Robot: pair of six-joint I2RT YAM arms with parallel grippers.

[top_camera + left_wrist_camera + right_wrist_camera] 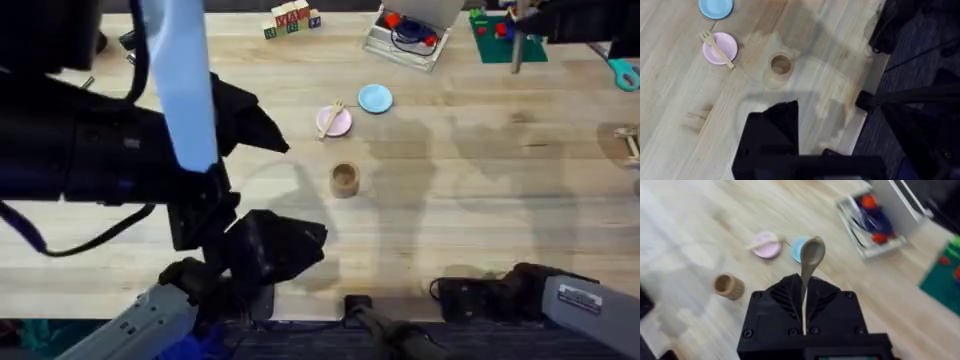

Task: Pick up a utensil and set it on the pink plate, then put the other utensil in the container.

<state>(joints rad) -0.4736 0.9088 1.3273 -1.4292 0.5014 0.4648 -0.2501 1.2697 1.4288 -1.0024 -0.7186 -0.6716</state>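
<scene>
The wooden fork [331, 116] [717, 43] lies across the pink plate [339, 124] [724, 52], its handle sticking out over the rim. The brown cup-like container [345, 180] [780, 65] [729, 285] stands upright and empty, nearer than the plate. My right gripper [804, 287] is shut on the tineless wooden utensil [812, 255], which points rounded end forward, well above the table and away from the cup. My left arm [120, 150] looms large and dark at the left. Its gripper [785, 117] hangs high, back from the cup, with nothing in it.
A light blue plate [375, 98] [715, 7] sits right of the pink one. At the back are a clear box with red items [405, 35] [872, 217], a green mat [500, 35] and toy blocks [290, 18]. Bare wood surrounds the cup.
</scene>
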